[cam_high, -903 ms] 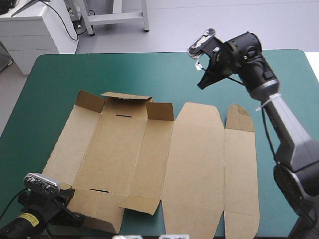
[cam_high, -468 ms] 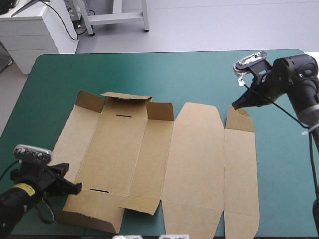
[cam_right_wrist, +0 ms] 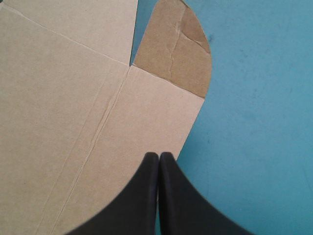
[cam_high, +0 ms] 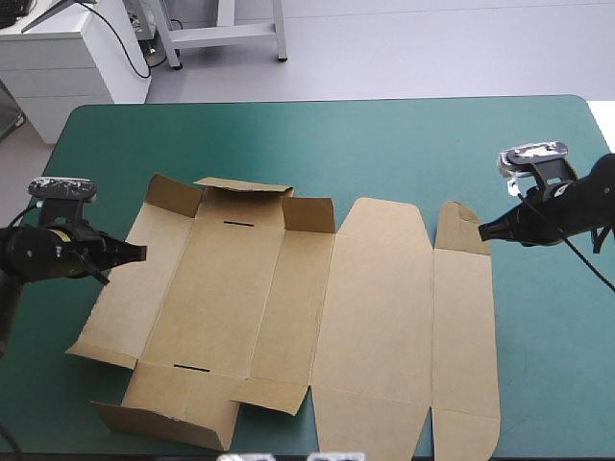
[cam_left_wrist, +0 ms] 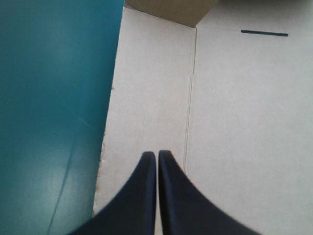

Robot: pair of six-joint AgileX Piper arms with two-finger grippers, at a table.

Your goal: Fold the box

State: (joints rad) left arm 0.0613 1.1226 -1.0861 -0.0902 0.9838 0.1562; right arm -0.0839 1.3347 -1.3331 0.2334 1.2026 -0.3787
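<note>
Hovering over the box (cam_high: 288, 307), left pincer (cam_left_wrist: 157, 154) and right pincer (cam_right_wrist: 159, 155) closed, per wrist views

No readable text, brand or number in any view, brown box (cam_high: 375, 288) plain and unprinted, teal-green bench (cam_high: 288, 144) unmarked, small yellow label (cam_high: 63, 233) on the left arm (cam_high: 29, 255) too small to read

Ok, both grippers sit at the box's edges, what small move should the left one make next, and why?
Probably open the left gripper and take the box by its left edge: the fingers are shut, tip over that edge, and that side panel is not yet upright.
</note>
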